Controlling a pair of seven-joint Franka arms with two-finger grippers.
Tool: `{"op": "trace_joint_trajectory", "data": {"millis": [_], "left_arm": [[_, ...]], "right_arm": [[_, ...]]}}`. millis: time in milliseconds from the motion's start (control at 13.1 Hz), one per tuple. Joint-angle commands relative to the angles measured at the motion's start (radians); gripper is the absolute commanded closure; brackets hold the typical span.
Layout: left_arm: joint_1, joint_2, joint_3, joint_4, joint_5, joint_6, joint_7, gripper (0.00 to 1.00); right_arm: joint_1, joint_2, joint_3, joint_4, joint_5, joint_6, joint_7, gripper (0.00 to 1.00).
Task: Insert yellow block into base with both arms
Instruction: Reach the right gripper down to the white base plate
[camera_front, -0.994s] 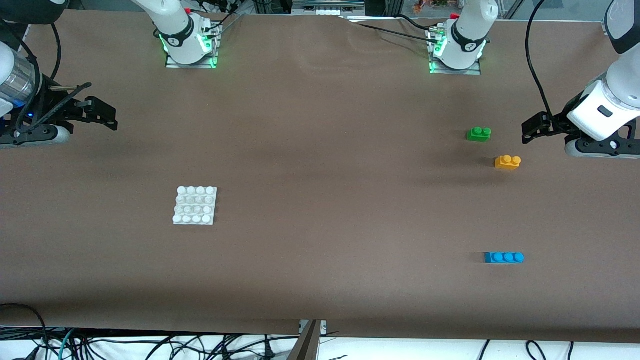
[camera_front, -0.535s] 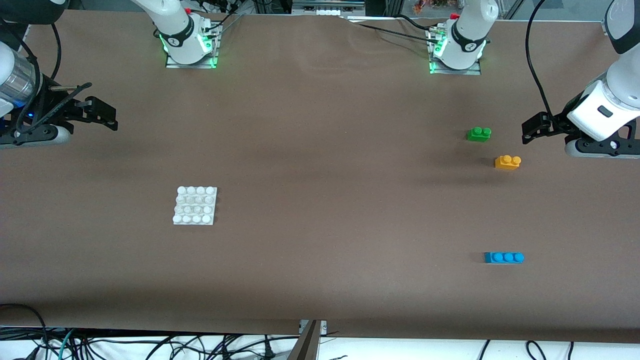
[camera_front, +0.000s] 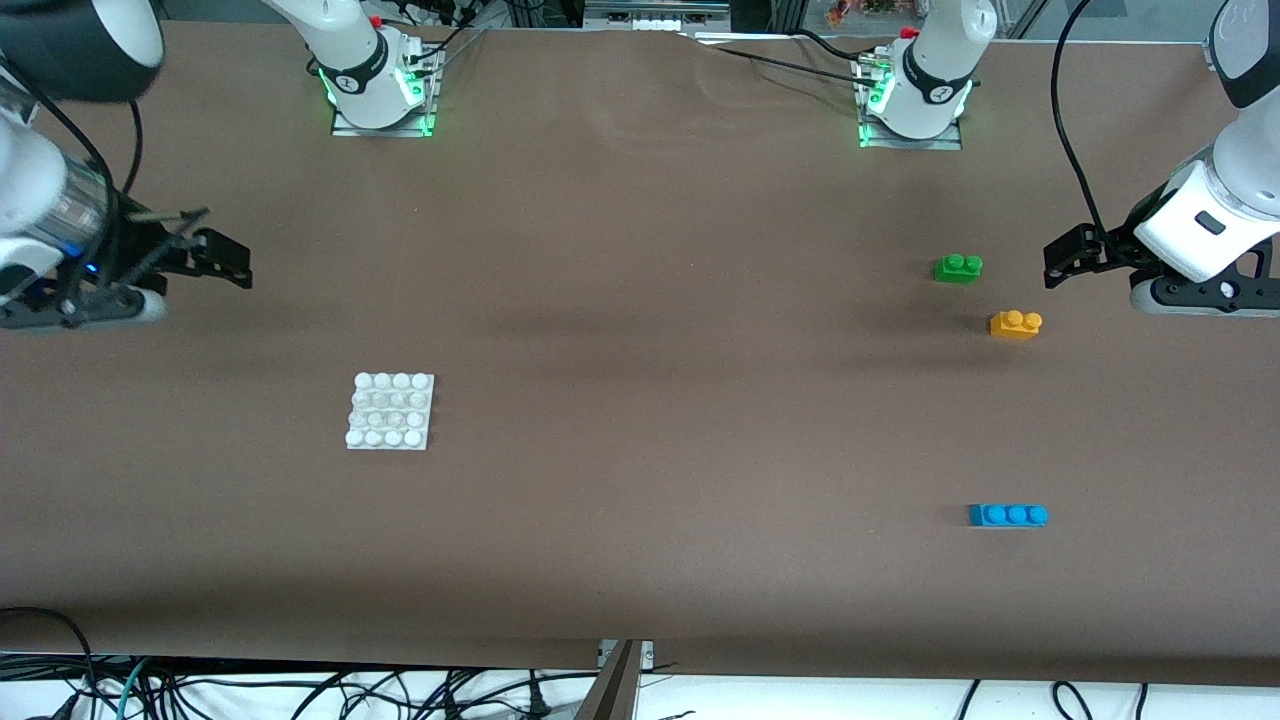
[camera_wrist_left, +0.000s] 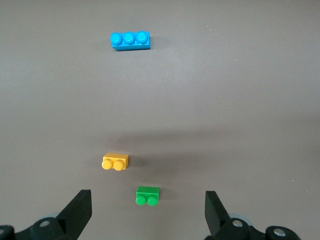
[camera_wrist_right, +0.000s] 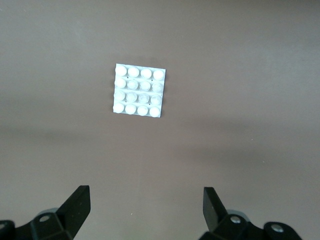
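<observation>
The small orange-yellow plastic block sits near the bench's left-arm end, just beside the gaping, empty left gripper; the white studded square base lies toward the right arm's end, near the right gripper, likewise wide apart: one job apiece, seemingly.

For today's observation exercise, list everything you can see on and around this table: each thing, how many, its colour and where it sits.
yellow block: one, orange-yellow, toward the left arm's end of the table
green brick: one, green, beside the yellow block, farther from the front camera
blue brick: one, blue, nearest the front camera
base: one, white, toward the right arm's end
table: one, brown
left claw: one, black, open, empty
right claw: one, black, open, empty
</observation>
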Motion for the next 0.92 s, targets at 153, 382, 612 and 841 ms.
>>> {"op": "trace_joint_trajectory", "data": {"millis": [153, 382, 612, 841], "left_arm": [[0.001, -0.001, 0.004, 0.007, -0.032, -0.009, 0.004, 0.0], [0.001, -0.001, 0.004, 0.007, -0.032, -0.009, 0.004, 0.0], [0.001, -0.001, 0.004, 0.007, -0.032, -0.009, 0.004, 0.0], [0.001, -0.001, 0.004, 0.007, -0.032, -0.009, 0.004, 0.0]], "right_arm": [[-0.004, 0.06, 0.002, 0.012, -0.003, 0.041, -0.012, 0.0], [-0.003, 0.088, 0.002, -0.11, 0.006, 0.223, 0.0, 0.0], [-0.003, 0.121, 0.003, -0.276, 0.012, 0.471, 0.006, 0.01], [0.011, 0.227, 0.003, -0.297, 0.012, 0.618, 0.07, 0.01]]}}
